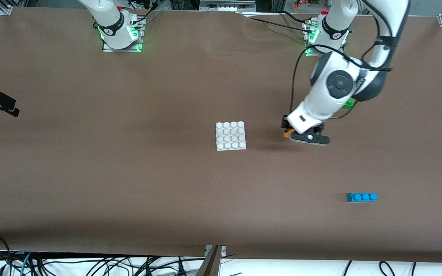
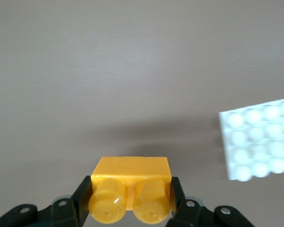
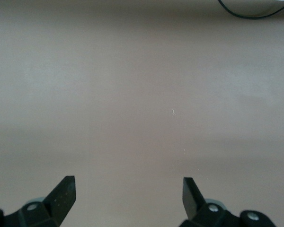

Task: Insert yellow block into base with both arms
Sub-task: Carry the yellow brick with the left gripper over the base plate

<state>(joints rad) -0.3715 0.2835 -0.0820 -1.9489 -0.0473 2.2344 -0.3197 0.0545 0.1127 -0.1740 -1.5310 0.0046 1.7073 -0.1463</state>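
My left gripper (image 2: 130, 201) has its jaws pinching the yellow block (image 2: 131, 188) across its long axis, one finger on each short end, so the two studs sit side by side between them and face back toward my wrist camera. I hold it up over the bare brown surface (image 1: 129, 172), toward the left arm's end from the base (image 1: 231, 135), which lies flat with its grid of studs up. In the left wrist view the base (image 2: 258, 140) sits off to one side of the jaws, not ahead of them, so I judge the coming move to be a sideways carry until the block is over the plate. My right gripper (image 3: 128, 194) waits out at the right arm's end, jaws spread wide over bare surface, well apart from the base; my left is the nearer.
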